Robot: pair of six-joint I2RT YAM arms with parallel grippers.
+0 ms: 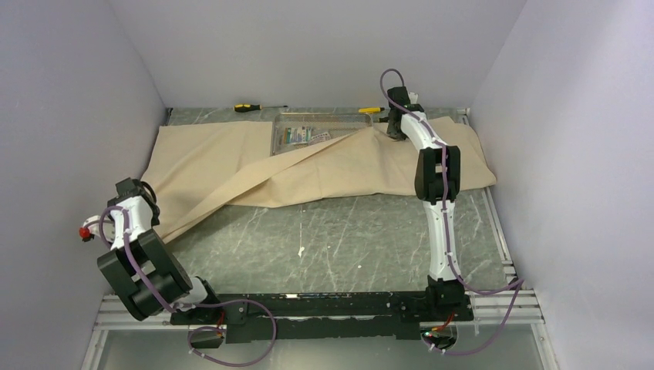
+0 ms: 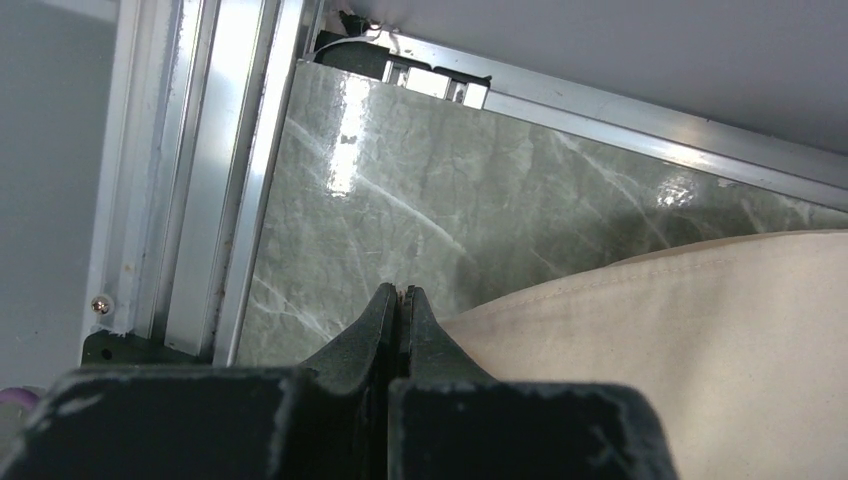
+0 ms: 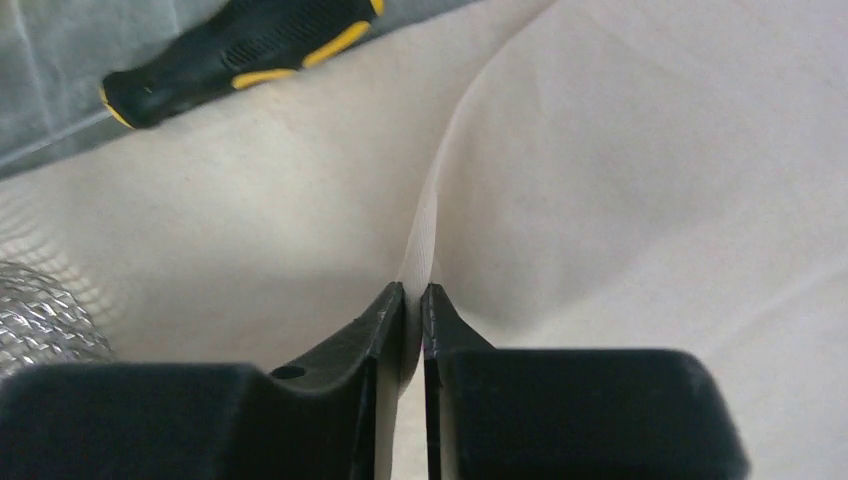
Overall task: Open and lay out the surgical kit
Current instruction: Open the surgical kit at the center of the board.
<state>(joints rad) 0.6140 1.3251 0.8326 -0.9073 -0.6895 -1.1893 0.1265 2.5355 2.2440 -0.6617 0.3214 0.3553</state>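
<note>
The beige wrap cloth (image 1: 231, 158) lies spread over the far half of the table, with a long fold running from the tray toward the left arm. The wire-mesh tray (image 1: 279, 132) shows partly uncovered, with printed packets (image 1: 305, 135) inside. My right gripper (image 1: 395, 129) (image 3: 413, 288) is shut on a raised fold of the cloth (image 3: 620, 180) beside the tray's mesh corner (image 3: 40, 315). My left gripper (image 1: 148, 193) (image 2: 401, 290) is shut at the cloth's left edge (image 2: 680, 330), with a thin sliver of fabric between its tips. No clamps or tweezers are visible.
Two yellow-and-black screwdrivers lie at the back, one (image 1: 251, 107) left of the tray and one (image 1: 370, 110) (image 3: 240, 45) by the right gripper. Grey walls close in on both sides. An aluminium rail (image 2: 200, 170) borders the marble tabletop (image 1: 332, 239).
</note>
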